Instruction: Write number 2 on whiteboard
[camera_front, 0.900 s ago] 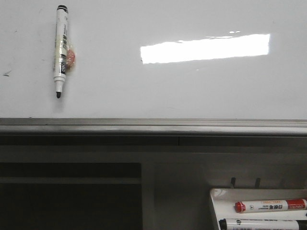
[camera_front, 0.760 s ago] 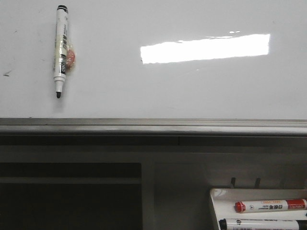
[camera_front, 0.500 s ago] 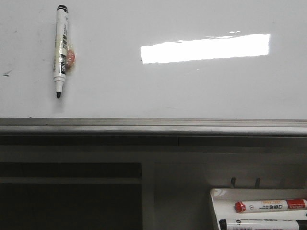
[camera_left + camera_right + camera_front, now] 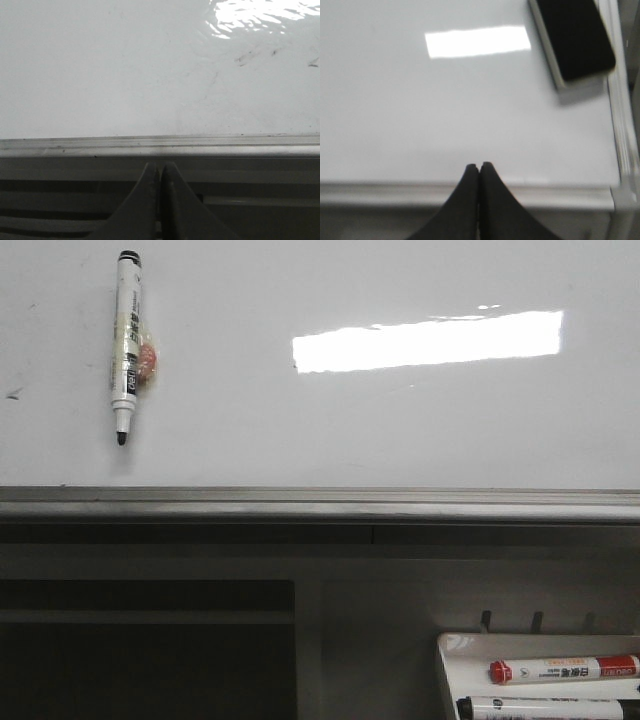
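Nearest us, the left end effector (image 4: 159,172) and right end effector (image 4: 479,172) are both pinched together, holding nothing. Beyond them stands the whiteboard (image 4: 400,430), bearing no number 2 that we can see; a black marker (image 4: 125,340) clings near its upper left.

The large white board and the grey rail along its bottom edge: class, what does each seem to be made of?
Large white board: probably a glossy coated panel, since it mirrors a bright light patch. Grey rail: looks like brushed metal, with a dull linear sheen.
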Robot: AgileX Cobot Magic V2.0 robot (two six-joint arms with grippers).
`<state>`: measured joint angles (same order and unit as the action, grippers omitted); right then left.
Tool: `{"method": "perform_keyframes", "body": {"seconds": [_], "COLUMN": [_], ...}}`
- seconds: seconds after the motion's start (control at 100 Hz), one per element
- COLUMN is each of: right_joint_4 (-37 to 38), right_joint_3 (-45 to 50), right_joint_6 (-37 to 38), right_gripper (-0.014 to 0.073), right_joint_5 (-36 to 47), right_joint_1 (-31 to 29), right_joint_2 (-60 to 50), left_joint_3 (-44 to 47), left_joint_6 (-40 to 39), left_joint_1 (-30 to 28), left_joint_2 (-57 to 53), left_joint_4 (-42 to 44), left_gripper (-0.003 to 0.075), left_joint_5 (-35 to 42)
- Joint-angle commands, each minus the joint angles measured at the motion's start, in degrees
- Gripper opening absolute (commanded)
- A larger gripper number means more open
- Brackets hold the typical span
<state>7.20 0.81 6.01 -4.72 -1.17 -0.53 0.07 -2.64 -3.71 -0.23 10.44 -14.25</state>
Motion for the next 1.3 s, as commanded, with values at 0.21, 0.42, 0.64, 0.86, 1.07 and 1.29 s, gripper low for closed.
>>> {"method": "perform_keyframes", "body": {"seconds": [0.21, 0.42, 0.64, 0.86, 1.07, 1.29], "right_joint_4": [0.95, 0.85, 0.74, 0.74, 0.37, -1.71], "right_joint_3": [1.27, 1.27, 1.12, -4.62, -6.17, -6.17], "right_joint_6": [-0.61, -0.61, 0.61, 3.14, 3.14, 3.14], "right_gripper": [-0.0061, -0.0061, -0.0061, -0.0061, -0.0061, -0.0061], "right_joint_5": [25.36, 25.5, 17.49, 5.65, 3.63, 3.83], "right_joint_1": [-0.21, -0.21, -0.11, -0.11, -0.11, -0.11], "right_joint_2": [-1.19, -1.19, -1.19, 0.0, 2.24, 2.25], "left_joint_3": [0.57, 0.57, 0.57, 0.46, 0.46, 0.24], "left_joint_6": [-0.11, -0.82, -0.04, -0.04, -0.9, -0.9], "left_joint_1": [0.35, 0.35, -0.98, -0.87, -0.87, -0.87], "left_joint_2": [-1.54, -1.54, -1.54, -1.54, -1.54, -1.54], "left_joint_4": [1.41, -0.51, -2.52, -4.03, -4.03, -6.83], "left_gripper": [-0.002, -0.002, -0.002, -0.002, -0.002, -0.002], "left_joint_5": [6.22, 20.12, 30.3, 39.32, 44.74, 41.15]}}
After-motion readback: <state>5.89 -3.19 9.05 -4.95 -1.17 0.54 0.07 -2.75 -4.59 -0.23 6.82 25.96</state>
